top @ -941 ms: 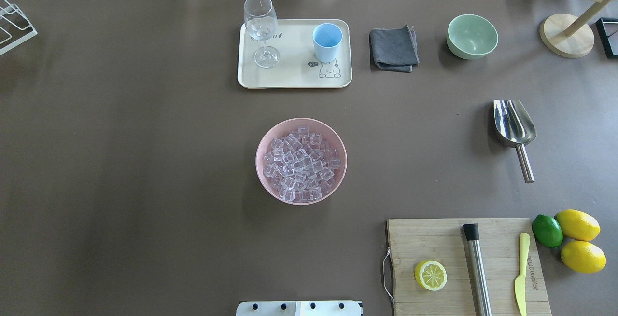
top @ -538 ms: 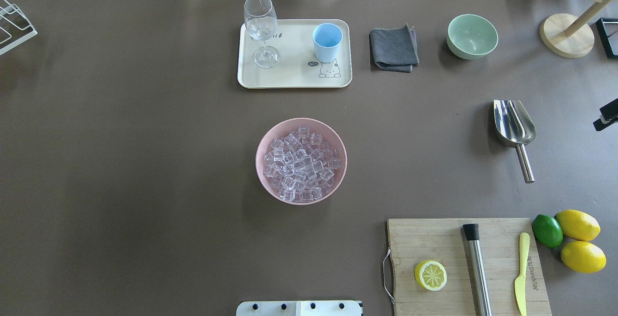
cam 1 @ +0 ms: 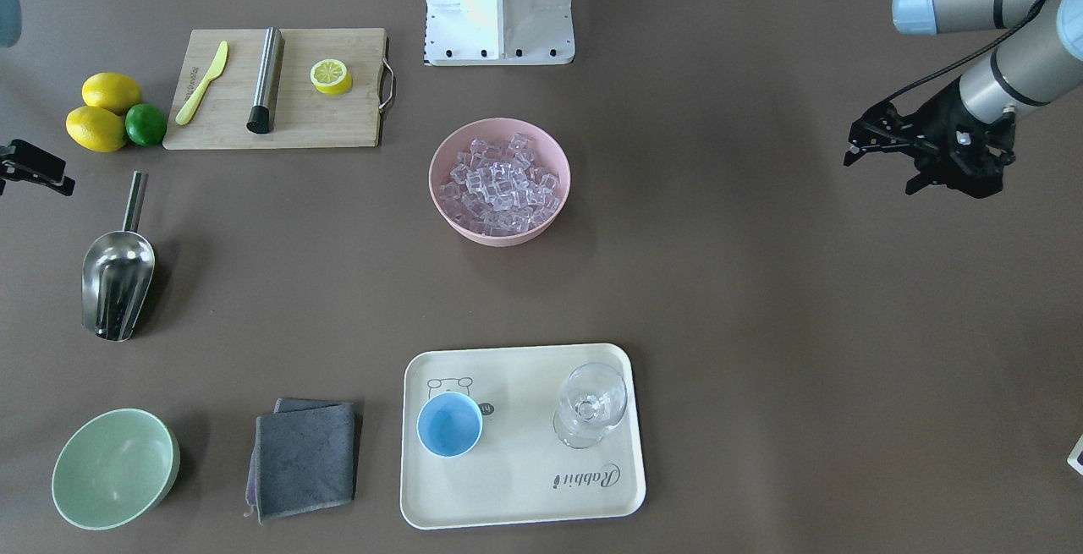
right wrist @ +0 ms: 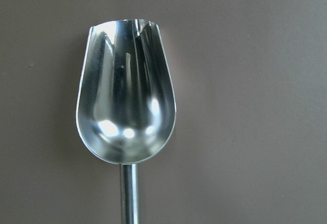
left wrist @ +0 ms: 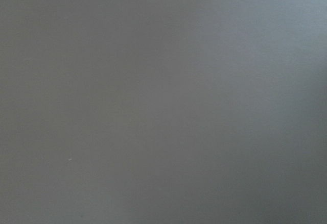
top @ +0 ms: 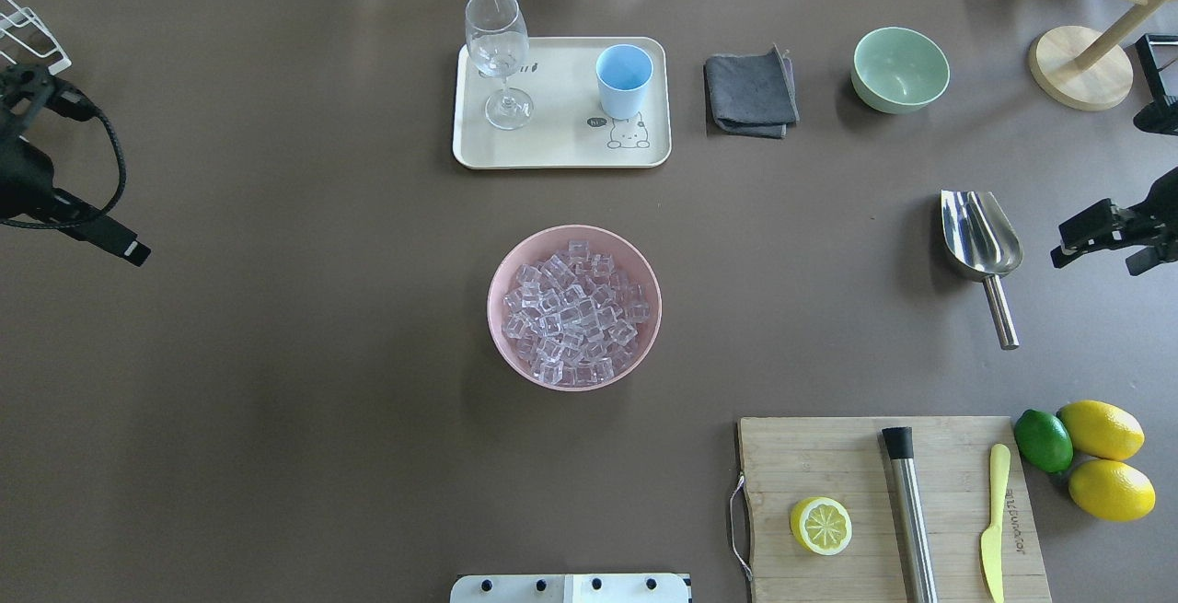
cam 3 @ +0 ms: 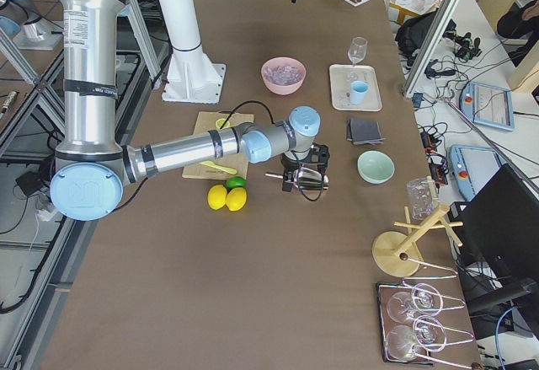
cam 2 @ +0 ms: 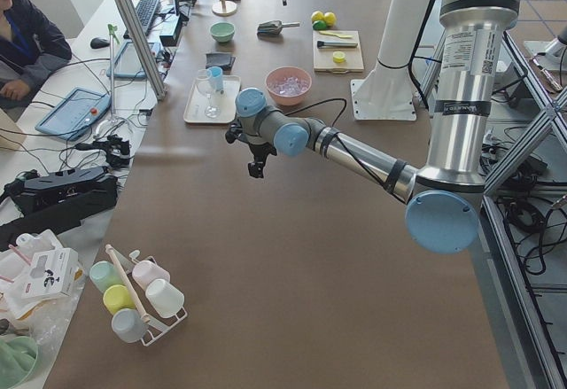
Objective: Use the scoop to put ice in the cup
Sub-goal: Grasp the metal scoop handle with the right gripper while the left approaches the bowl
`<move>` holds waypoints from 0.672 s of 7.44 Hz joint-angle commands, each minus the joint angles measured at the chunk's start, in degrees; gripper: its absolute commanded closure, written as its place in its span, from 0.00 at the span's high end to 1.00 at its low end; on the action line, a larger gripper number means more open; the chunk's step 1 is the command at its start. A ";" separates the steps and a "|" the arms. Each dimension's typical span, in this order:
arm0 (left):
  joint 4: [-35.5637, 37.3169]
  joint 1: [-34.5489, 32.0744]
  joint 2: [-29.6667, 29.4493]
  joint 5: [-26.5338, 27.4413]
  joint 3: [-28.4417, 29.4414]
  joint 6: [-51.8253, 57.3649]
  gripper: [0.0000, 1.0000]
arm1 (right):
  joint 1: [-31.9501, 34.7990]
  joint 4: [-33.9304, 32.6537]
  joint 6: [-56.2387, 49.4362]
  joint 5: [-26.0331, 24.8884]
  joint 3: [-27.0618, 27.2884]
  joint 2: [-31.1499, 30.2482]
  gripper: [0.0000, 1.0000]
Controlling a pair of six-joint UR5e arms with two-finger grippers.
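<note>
**Scoop not yet taken; right fingers hang over it**

Clock directions are read on the overhead view, with 12 pointing away from the robot.

- The scoop (top: 981,235) lies flat on the table (top: 276,354) at 3 o'clock from the pink bowl (top: 497,281), well apart from it. It is empty, mouth toward 12 and handle toward 6.
- The right fingers (top: 1086,233) are spread and hold nothing. Overhead they sit just off the scoop's 3 o'clock side. The right wrist camera looks straight down into the trough, so they are above it and not touching.
- The ice (top: 572,313) is heaped in the pink bowl at mid-table.
- The cup (top: 624,78) stands upright and empty on the tray (top: 561,147), at 12 o'clock from the bowl. The glass (top: 498,55) is at the cup's 9 o'clock.
- The left fingers (cam 1: 871,139) are far out at 9 o'clock, open and empty. The left wrist camera shows only bare table.

Step in hand, as I judge it, is the first one: reaching for the scoop. No ice has gone to the cup.

Next move calls for:
- Shift toward 6 until the fingers straddle the handle across its length.
- Come down low, since the handle lies on the table.
- Close firmly, because the round, slick steel looks apt to roll or twist.
- Grip mid-handle so the trough stays level.
</note>
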 commanded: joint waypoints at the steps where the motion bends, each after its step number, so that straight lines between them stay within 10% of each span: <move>1: 0.32 7.96 -5.78 4.19 -2.53 -1.69 0.98 | -6.80 11.35 12.27 -3.43 -2.13 -0.88 1.00; 5: -7.70 20.10 -10.82 7.64 -3.69 -0.99 0.98 | -12.17 11.44 13.34 -5.12 -3.71 -0.18 1.00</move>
